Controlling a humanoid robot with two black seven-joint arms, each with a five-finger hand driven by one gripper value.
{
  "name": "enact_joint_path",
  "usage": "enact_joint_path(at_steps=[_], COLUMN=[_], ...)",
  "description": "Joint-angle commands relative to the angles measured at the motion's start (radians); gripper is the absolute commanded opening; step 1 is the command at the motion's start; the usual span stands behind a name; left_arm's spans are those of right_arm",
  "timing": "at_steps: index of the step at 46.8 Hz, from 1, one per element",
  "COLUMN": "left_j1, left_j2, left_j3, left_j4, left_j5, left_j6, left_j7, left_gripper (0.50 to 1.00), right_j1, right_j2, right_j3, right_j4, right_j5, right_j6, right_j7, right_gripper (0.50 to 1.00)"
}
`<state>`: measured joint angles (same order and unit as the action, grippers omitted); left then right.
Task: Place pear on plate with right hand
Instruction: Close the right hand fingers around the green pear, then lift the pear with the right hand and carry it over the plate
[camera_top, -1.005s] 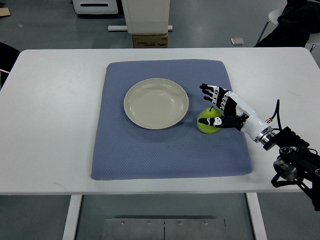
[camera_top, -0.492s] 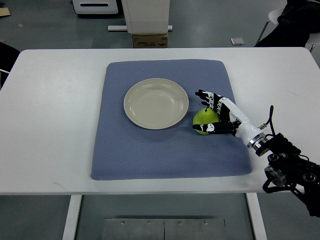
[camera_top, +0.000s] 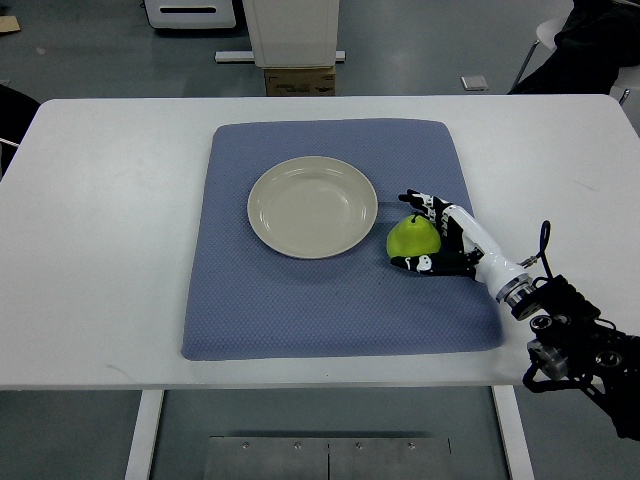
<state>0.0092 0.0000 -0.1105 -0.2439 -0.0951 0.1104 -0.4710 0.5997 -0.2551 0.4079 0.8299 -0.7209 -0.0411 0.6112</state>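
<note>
A green pear (camera_top: 410, 238) stands on the blue mat (camera_top: 300, 300), just right of the cream plate (camera_top: 313, 207), which holds nothing. My right hand (camera_top: 428, 232) comes in from the lower right and is open around the pear: fingers reach past its far side, the thumb lies along its near side. The pear still rests on the mat. No left arm shows in the top view.
The mat lies on a white table (camera_top: 110, 220). The right forearm and wrist joint (camera_top: 560, 330) hang past the table's front right edge. A cardboard box (camera_top: 299, 80) and a white stand sit on the floor behind the table.
The right hand slid left against the pear, nudging it slightly toward the plate, then lowered around it, still open. The arm dropped closer to the table's front edge.
</note>
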Motion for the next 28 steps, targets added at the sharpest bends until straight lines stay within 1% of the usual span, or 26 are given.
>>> enact_joint_path(at_steps=[1, 5, 8, 10, 11, 12, 15, 16, 17, 28], left_j1=[0.0, 0.0, 0.0, 0.0, 0.0, 0.0, 0.0, 0.0, 0.0, 0.0], left_j2=[0.0, 0.0, 0.0, 0.0, 0.0, 0.0, 0.0, 0.0, 0.0, 0.0], left_j3=[0.0, 0.0, 0.0, 0.0, 0.0, 0.0, 0.0, 0.0, 0.0, 0.0], left_j4=[0.0, 0.0, 0.0, 0.0, 0.0, 0.0, 0.0, 0.0, 0.0, 0.0], left_j5=[0.0, 0.0, 0.0, 0.0, 0.0, 0.0, 0.0, 0.0, 0.0, 0.0], left_j6=[0.0, 0.0, 0.0, 0.0, 0.0, 0.0, 0.0, 0.0, 0.0, 0.0], left_j7=[0.0, 0.0, 0.0, 0.0, 0.0, 0.0, 0.0, 0.0, 0.0, 0.0], left_gripper=[1.0, 1.0, 1.0, 1.0, 1.0, 1.0, 1.0, 1.0, 1.0, 1.0], right_j1=[0.0, 0.0, 0.0, 0.0, 0.002, 0.002, 0.009, 0.012, 0.017, 0.032], right_j2=[0.005, 0.008, 0.008, 0.008, 0.008, 0.008, 0.005, 0.004, 0.004, 0.007], right_j3=[-0.009, -0.017, -0.018, -0.02, -0.021, -0.024, -0.04, -0.046, -0.052, -0.064], right_j4=[-0.014, -0.02, -0.021, -0.021, -0.02, -0.021, -0.02, -0.02, -0.02, -0.018], right_j5=[0.0, 0.0, 0.0, 0.0, 0.0, 0.0, 0.0, 0.001, 0.002, 0.009], right_j6=[-0.006, -0.009, -0.009, -0.009, -0.009, -0.009, -0.008, -0.008, -0.008, -0.009], right_j7=[0.0, 0.0, 0.0, 0.0, 0.0, 0.0, 0.0, 0.0, 0.0, 0.0], right_gripper=[0.97, 0.96, 0.927, 0.891, 0.854, 0.801, 0.599, 0.517, 0.5, 0.5])
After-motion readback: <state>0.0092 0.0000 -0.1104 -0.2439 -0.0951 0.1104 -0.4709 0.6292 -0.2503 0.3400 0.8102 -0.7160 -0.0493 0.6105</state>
